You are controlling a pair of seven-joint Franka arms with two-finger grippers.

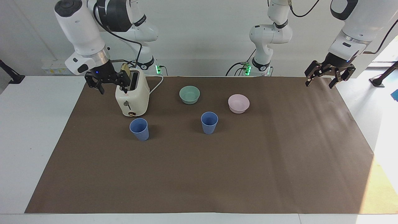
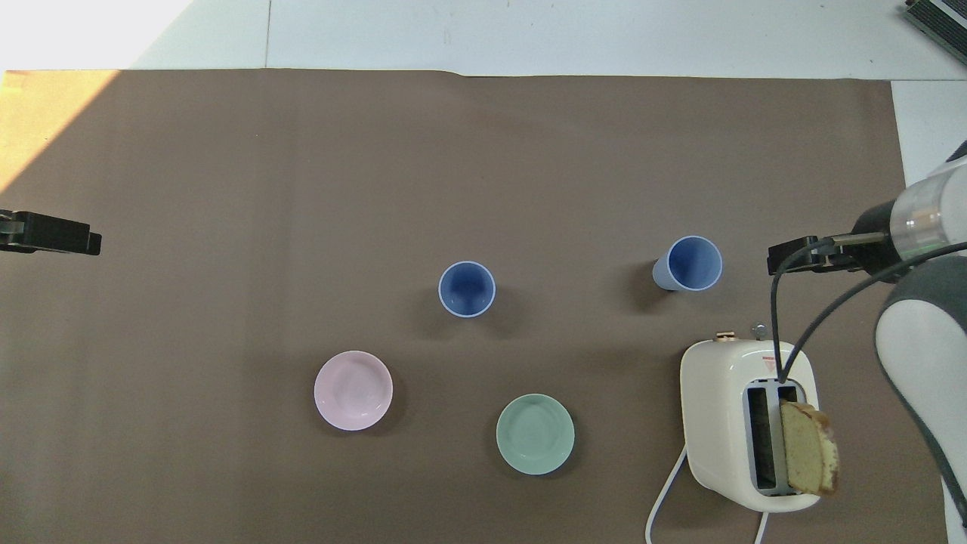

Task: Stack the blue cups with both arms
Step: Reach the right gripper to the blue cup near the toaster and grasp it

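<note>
Two blue cups stand upright and apart on the brown mat. One cup (image 1: 139,129) (image 2: 689,264) is just farther from the robots than the toaster, toward the right arm's end. The other cup (image 1: 209,122) (image 2: 467,289) stands near the middle, farther from the robots than the two bowls. My right gripper (image 1: 112,89) (image 2: 776,259) hangs open and empty beside the toaster's top, at some distance from the nearest cup. My left gripper (image 1: 319,84) (image 2: 92,242) hangs open and empty over the mat's edge at the left arm's end, well away from both cups.
A cream toaster (image 1: 132,96) (image 2: 744,423) holds a slice of bread (image 2: 807,457), its cord trailing toward the robots. A teal bowl (image 1: 189,94) (image 2: 535,434) and a pink bowl (image 1: 238,103) (image 2: 353,390) sit nearer the robots than the middle cup. The white bases of my two arms (image 1: 267,34) stand at the back.
</note>
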